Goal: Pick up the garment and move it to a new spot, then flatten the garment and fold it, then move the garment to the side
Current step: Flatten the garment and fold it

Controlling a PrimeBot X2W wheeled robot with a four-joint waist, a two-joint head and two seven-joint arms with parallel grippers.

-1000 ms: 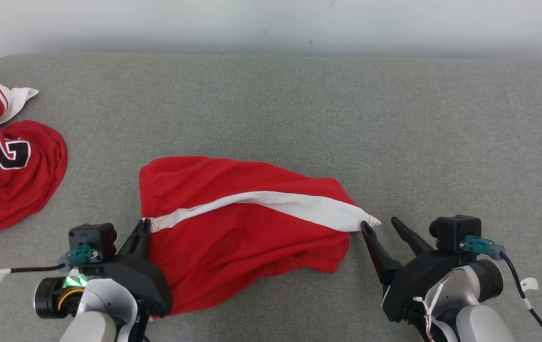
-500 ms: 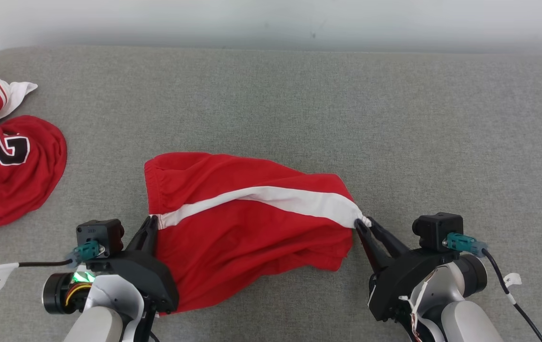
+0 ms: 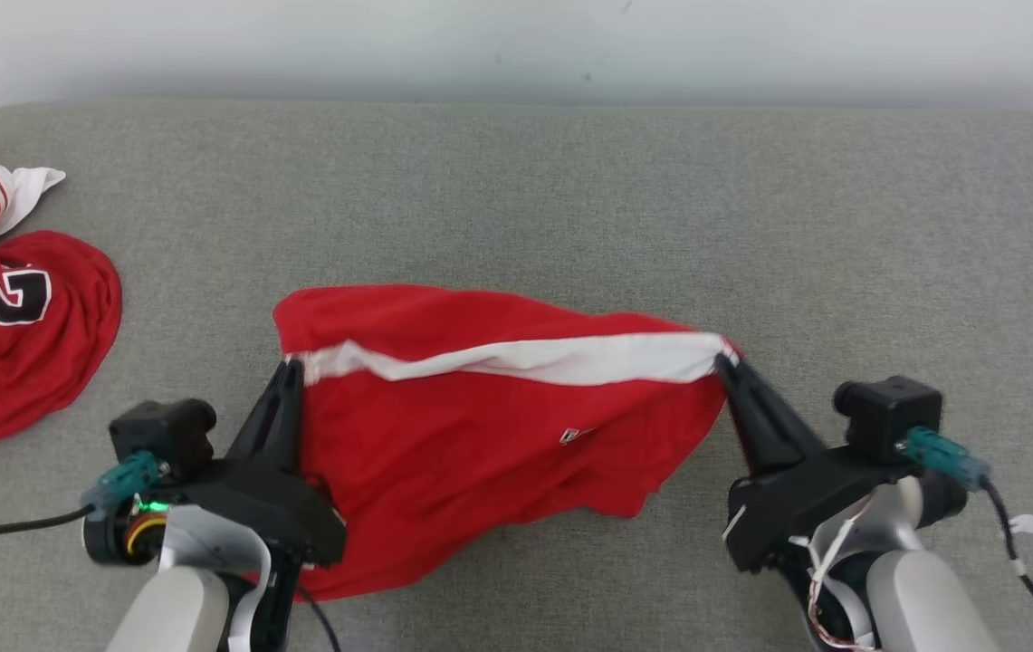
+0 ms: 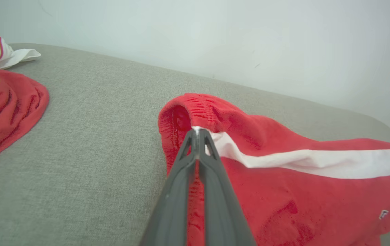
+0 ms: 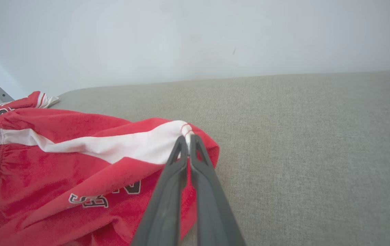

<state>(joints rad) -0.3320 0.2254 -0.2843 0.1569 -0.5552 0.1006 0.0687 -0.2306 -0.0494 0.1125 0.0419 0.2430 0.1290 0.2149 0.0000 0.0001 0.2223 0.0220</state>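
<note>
Shorts (image 3: 480, 444) sag onto the grey pad (image 3: 570, 199) between my left gripper (image 3: 291, 369) and right gripper (image 3: 724, 362), each clamped on one end of the white stripe (image 3: 525, 358); I'd lift both evenly, keeping it taut.

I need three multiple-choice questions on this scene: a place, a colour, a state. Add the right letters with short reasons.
1. On which side of the shorts does the jersey lie? A. left B. right C. beneath
2. The stripe on the shorts is: A. black B. white C. blue
3. The right hand is: A. open B. shut on nothing C. shut on the shorts

A: it lies far left. B: a white band crosses the red cloth. C: it pinches the stripe's end.
</note>
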